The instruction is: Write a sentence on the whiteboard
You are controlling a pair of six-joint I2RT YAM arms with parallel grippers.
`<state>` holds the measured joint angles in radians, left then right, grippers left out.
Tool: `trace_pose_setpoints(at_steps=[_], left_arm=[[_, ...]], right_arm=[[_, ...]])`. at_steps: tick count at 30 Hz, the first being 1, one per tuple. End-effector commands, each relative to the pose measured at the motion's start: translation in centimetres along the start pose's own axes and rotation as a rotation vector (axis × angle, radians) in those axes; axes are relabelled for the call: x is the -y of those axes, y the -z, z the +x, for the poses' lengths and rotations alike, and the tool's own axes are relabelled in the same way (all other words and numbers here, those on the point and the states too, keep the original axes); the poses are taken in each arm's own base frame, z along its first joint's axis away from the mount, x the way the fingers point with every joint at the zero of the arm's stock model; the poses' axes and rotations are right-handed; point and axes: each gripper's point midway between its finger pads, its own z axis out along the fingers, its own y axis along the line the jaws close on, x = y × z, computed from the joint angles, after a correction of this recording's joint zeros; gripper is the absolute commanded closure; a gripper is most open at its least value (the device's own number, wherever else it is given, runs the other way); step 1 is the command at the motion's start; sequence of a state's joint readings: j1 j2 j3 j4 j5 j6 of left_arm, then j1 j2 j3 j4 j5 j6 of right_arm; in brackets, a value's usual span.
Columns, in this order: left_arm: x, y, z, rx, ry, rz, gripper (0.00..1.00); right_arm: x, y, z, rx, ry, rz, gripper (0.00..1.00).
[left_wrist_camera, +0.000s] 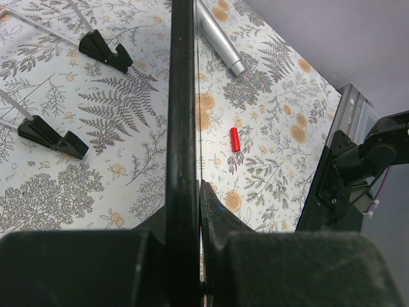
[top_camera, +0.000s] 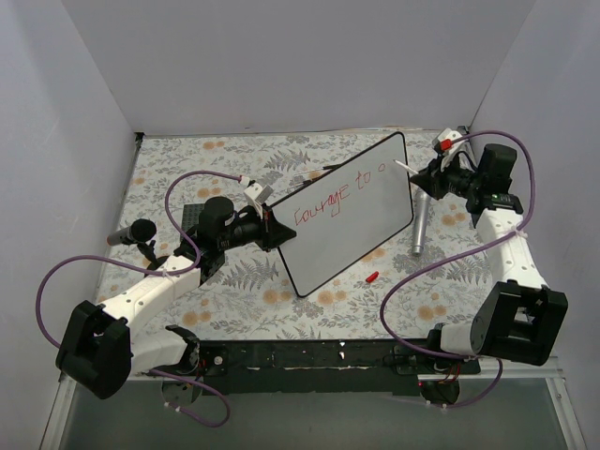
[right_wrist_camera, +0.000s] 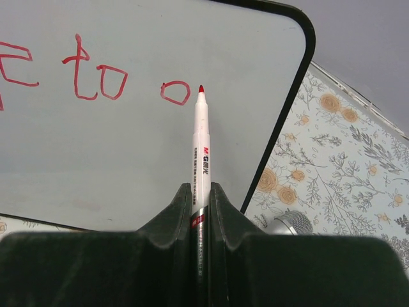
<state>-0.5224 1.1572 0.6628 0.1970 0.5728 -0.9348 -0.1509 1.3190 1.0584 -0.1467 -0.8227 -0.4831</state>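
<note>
1. The whiteboard (top_camera: 352,216) stands tilted at mid-table on the floral cloth (top_camera: 234,300), its long side running from near-left to far-right.
2. The left gripper (left_wrist_camera: 185,211) has its jaws pinched narrow on the black rim at the board's left short edge.
3. The sentence (top_camera: 336,195) is in red on the upper part of the board. It reads "courage to o" and slants upward to the right.
4. The right gripper (right_wrist_camera: 201,195) is clamped on a white marker (right_wrist_camera: 202,141), red tip toward the board.
5. The tip sits just right of the last "o". Whether it touches the surface, cannot tell.
6. A red cap (top_camera: 372,277) lies on the cloth near the board's lower edge.
7. A silver cylinder (top_camera: 419,225) lies just beside the board's right edge.
</note>
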Motion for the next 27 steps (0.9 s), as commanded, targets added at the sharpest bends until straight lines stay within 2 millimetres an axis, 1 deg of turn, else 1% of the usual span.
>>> trace_pose_setpoints(at_steps=[1,5,9,17,25,27], left_arm=[[0.1,-0.2,0.5,-0.023,-0.075,0.027,1.0],[0.2,-0.2,0.5,-0.022,-0.075,0.029,1.0],[0.2,-0.3,0.5,-0.025,-0.072,0.031,1.0],[0.2,-0.3,0.6,-0.025,-0.072,0.034,1.0],[0.1,-0.2,0.5,-0.024,-0.072,0.03,1.0],[0.0,-0.2,0.5,-0.024,-0.076,0.025,1.0]], right_arm=[[0.8,-0.2,-2.0,0.045,0.031,-0.008,0.99],[0.7,-0.7,-1.9,0.047,0.024,-0.019,0.99],[1.1,-1.1,-1.9,0.044,0.022,-0.014,0.99],[1.1,-1.9,-1.4,0.033,0.011,-0.024,0.99],[1.0,-2.0,0.2,-0.005,0.003,-0.019,0.99],[0.8,-2.0,0.8,-0.017,0.0,-0.018,0.99]])
